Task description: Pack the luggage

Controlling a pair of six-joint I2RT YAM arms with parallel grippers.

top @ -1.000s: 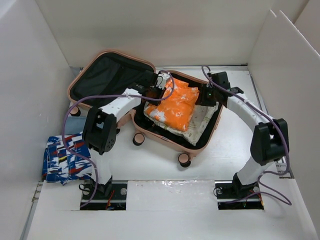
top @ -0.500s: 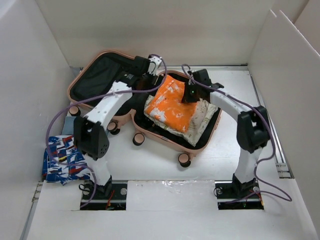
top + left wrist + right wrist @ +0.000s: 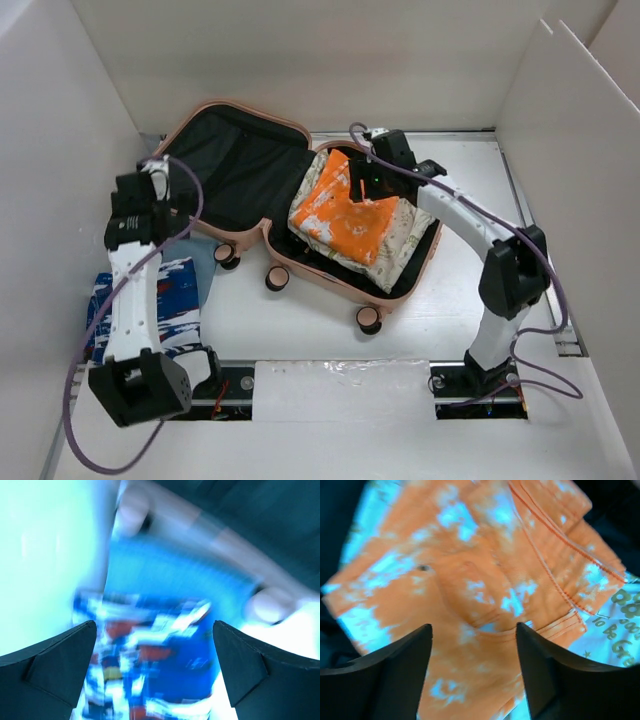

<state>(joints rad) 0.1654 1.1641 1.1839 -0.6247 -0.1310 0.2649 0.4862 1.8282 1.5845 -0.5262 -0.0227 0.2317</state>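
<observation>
Left gripper (image 3: 155, 625) first: fingers spread wide apart, nothing between them. It's hanging off the left side of the luggage (image 3: 325, 282), outside the shell, pointing down at a blue, white and red patterned cloth (image 3: 150, 670) on the table (image 3: 300, 330). My left wrist view is pretty blurry, but I can make out a plainer blue piece at the luggage end of that cloth, plus two of the pale wheels just past it.

Right gripper (image 3: 472, 626) is over the right half of the luggage, fingers apart too, not clamped on anything. An orange tie-dye garment (image 3: 485, 580) fills the view right under them. Can't tell if the tips are actually touching the fabric or sitting just above it.

The luggage itself lies flat open in the middle of the table, toward the back wall. Its left half shows the black lining. Its right half holds the orange garment on top of a cream printed cloth (image 3: 405, 235), which sticks out along the right and near sides of the orange one. You can see green lettering on that cream cloth from my right wrist. One wheel (image 3: 369, 320) pokes out at the near corner of the right half.
</observation>
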